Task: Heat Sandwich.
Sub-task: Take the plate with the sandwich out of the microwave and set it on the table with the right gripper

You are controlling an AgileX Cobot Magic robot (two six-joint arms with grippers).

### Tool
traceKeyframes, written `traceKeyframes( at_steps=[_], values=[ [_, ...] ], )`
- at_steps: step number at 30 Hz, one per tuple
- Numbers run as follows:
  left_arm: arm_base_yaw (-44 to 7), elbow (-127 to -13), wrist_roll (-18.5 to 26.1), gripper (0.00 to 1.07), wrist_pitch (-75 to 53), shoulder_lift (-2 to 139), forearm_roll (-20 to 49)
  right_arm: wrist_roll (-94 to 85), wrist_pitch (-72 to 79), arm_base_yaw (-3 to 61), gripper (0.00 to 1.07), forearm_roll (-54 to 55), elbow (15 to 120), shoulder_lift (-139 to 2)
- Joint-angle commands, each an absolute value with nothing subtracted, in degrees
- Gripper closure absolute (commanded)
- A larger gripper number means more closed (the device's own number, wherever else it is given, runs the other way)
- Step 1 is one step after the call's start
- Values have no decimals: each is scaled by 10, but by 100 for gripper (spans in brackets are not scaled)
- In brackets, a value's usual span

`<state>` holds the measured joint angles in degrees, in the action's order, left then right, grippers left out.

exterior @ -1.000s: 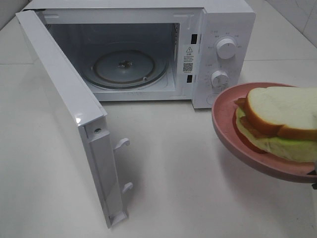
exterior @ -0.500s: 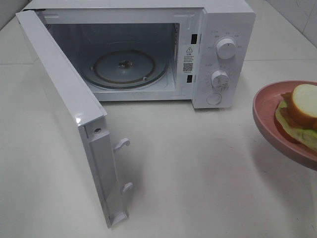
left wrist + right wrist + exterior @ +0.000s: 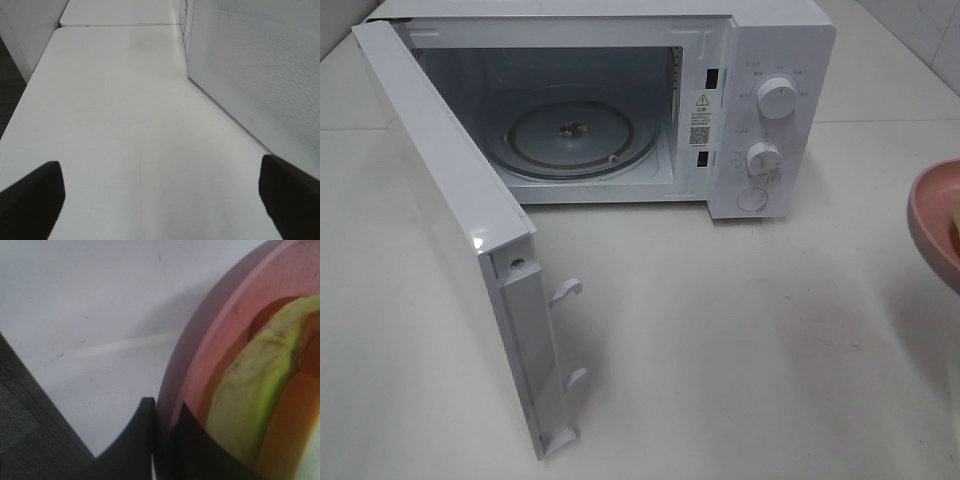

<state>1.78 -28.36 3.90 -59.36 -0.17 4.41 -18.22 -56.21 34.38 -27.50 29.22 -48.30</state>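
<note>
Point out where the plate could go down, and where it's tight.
Free: tabletop right of the open door, in front of the microwave; the glass turntable inside is bare too. Tight: far right, where the pink plate is.

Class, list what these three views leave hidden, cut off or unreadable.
- Pink plate: exterior high view, mostly cut off by the right edge.
- Sandwich: right wrist view, cropped by the frame; top slice unseen.
- Microwave dial markings: exterior high view, too small to read.
- Left end effector: left wrist view, only dark fingertips show at the corners.
</note>
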Motion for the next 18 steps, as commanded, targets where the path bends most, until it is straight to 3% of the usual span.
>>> traceKeyframes(
  at_steps=[1, 18],
  values=[
    [20, -282, 37, 5, -590, -14, 46, -106, -578, 342, 107, -317, 295, -498],
    [20, -282, 37, 5, -590, -14, 46, 161, -579, 342, 107, -383, 332, -630]
  ],
)
